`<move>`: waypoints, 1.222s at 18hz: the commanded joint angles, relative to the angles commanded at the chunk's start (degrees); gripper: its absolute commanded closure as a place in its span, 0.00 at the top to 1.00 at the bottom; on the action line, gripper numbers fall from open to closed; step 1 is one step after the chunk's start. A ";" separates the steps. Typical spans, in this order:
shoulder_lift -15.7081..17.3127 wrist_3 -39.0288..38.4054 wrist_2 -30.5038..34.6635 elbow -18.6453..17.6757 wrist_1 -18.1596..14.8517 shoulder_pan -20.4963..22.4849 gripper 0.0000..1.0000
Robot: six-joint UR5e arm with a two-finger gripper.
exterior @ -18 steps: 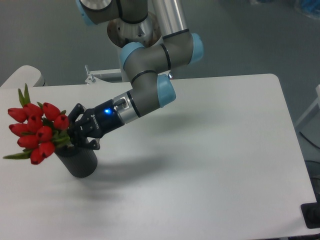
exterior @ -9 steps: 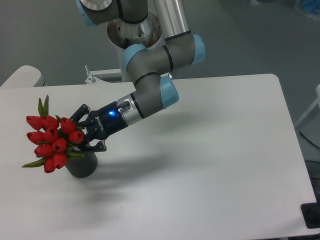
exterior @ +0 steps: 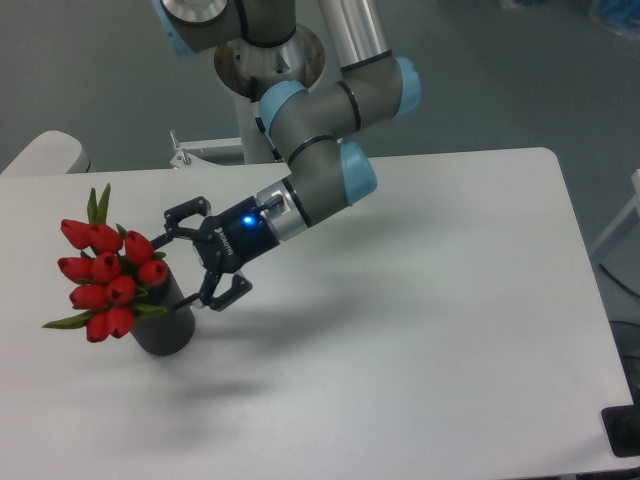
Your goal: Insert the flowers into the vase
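Note:
The flowers, red tulip buds with green leaves, stand in the black vase at the table's left and lean out to the left over its rim. Their stems are hidden inside the vase. My gripper is open, its two black fingers spread wide just to the right of the bouquet and above the vase's right rim. It holds nothing and is a little apart from the flowers.
The white table spreads to the right and front. The arm's base column rises behind the table's back edge. A pale rounded object sits at the far left edge. A black item is at the lower right corner.
The flowers went from held aslant at the vase's left to standing in the vase. My gripper opened, let them go and drew back to the right.

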 joint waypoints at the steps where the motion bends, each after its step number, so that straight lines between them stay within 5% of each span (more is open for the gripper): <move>1: 0.00 -0.09 -0.09 0.17 0.00 0.88 1.00; 6: -1.40 -3.59 0.00 4.91 0.00 2.99 1.00; 13: -7.99 -5.19 4.91 13.61 0.00 9.32 1.00; 22: -10.99 -10.46 28.62 24.78 -0.70 10.73 1.00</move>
